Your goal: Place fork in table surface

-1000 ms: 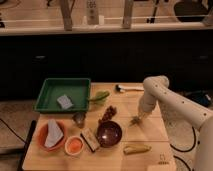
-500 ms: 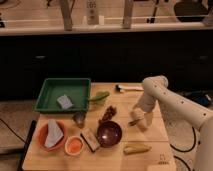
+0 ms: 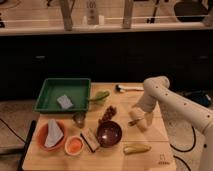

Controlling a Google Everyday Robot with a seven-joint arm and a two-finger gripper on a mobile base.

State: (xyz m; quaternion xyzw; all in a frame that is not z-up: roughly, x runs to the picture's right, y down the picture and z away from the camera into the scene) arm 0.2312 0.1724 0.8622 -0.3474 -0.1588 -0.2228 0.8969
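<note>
My gripper [image 3: 138,120] hangs from the white arm that comes in from the right. It is low over the right part of the pale wooden table surface [image 3: 157,135], just right of the dark bowl [image 3: 109,133]. A small, slim dark piece, the fork [image 3: 132,122], shows at the gripper's lower left end, close to the tabletop. I cannot tell whether it is held or touching the wood.
A white-handled utensil with a dark head [image 3: 128,88] lies at the back. A green tray [image 3: 50,95] stands at the back left. An orange bowl with white cloth [image 3: 50,134], a small orange bowl [image 3: 74,145], a yellow-green item [image 3: 136,148], a green item [image 3: 100,96] and a reddish cluster [image 3: 107,114] lie around.
The gripper has shifted only slightly, still over the right of the table. Nothing else has moved.
</note>
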